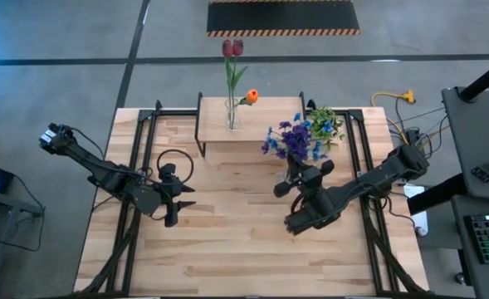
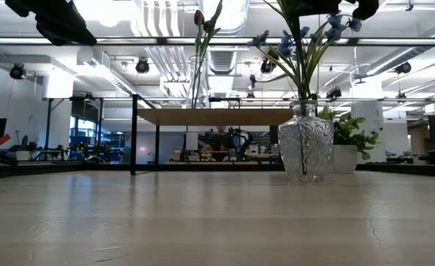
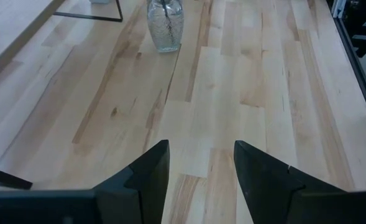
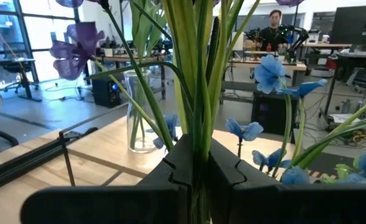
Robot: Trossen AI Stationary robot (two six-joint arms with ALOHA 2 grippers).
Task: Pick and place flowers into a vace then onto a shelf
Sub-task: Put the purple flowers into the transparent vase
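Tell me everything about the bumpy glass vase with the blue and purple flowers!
The bumpy vase is clear textured glass, round-bodied with a narrower neck, standing upright on the wooden table beside the shelf. Green stems of the blue and purple flowers rise from it. The right gripper is shut on those stems above the vase.

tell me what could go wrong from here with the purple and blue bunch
1. The right gripper pinches the bunch's stems above the textured vase; lifting might drag the vase up or tip it.
2. The shelf already holds a tall vase of tulips; swinging blooms could knock it.
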